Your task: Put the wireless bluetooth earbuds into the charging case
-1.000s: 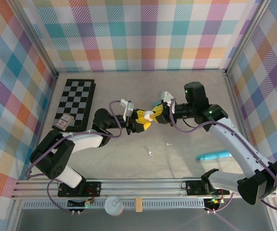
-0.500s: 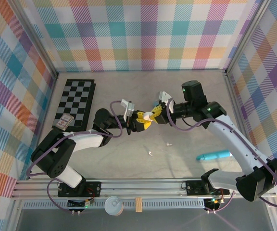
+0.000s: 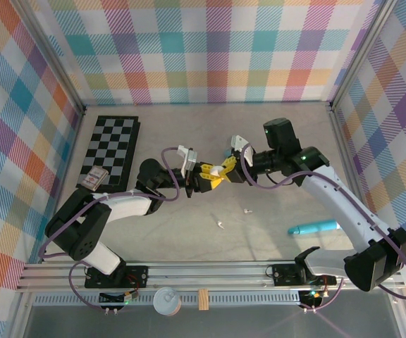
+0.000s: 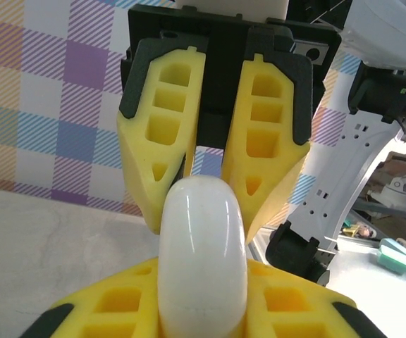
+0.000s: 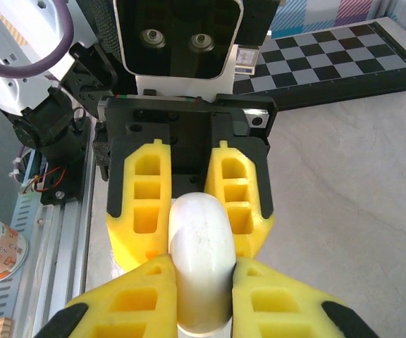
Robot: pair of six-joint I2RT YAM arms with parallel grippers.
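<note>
Left gripper [image 3: 204, 177] and right gripper [image 3: 229, 166] both clamped the white charging case [image 5: 199, 260], its long axis spanning them; two earbuds [image 3: 247, 210] lay on the table [image 3: 258, 128] toward five o'clock.

Whole setup sits in a box of bright pastel plaid: back wall [image 3: 203, 49], left wall [image 3: 20, 141] and right wall [image 3: 393, 127] all wear the same rainbow check fabric. Bare aluminium posts [image 3: 50, 55] run up the corners. The tabletop [image 3: 189, 232] is a plain matte beige-grey, with an aluminium rail [image 3: 210, 271] along the near edge. Lighting's even, shadows on the surface pretty soft
</note>
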